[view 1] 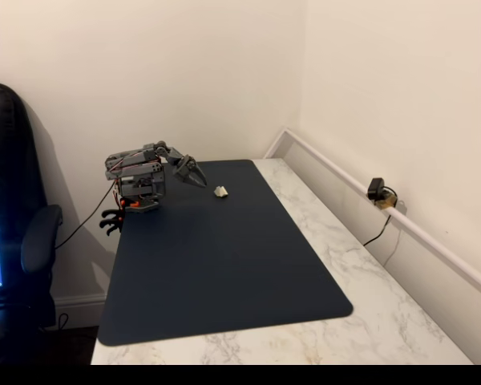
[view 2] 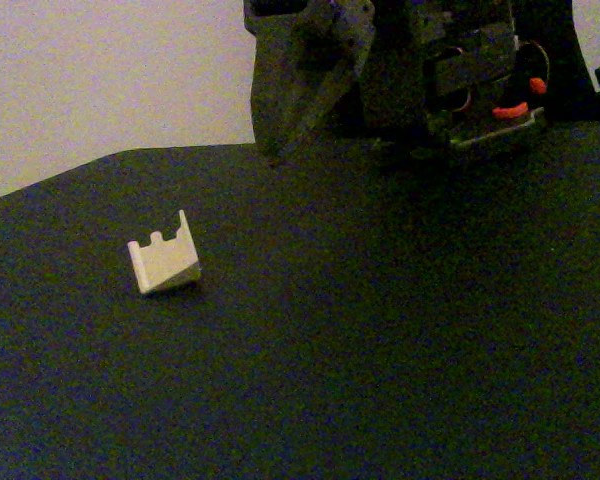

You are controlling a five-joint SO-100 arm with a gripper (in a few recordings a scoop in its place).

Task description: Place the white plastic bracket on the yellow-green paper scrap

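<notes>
White plastic bracket [view 1: 221, 191] located on dark mat [view 1: 224, 257], toward the far end, just right of hand [view 1: 194, 174] in that fixed view and clear of it, no contact. In the close fixed view, bracket [view 2: 164, 262] seen as small off-white piece with flat face and notched upper edge bearing short prongs, resting tilted on mat [view 2: 330, 380], casting small shadow at lower right. Hand [view 2: 305, 110] positioned above and right of bracket in this view, dark grey, fingers angled downward toward mat, tips near surface at far edge; empty, nothing pinched. Spread or pressed together: cannot tell, fingers overlapping and too dark. Arm [view 1: 136, 172] folded low at far left corner of mat, grey body with orange detail, mounted at worktop [view 1: 361, 281] edge by clamp [view 1: 112, 220]. Black cable running from arm base down toward left. Mat covering most of marble-pattern worktop, bare strip left along right and near sides. White rail [view 1: 369, 192] along right wall, small black device [view 1: 377, 191] with cable seated on it. Dark office chair [view 1: 20, 241] at left edge, beside worktop. Plain light walls behind.
</notes>
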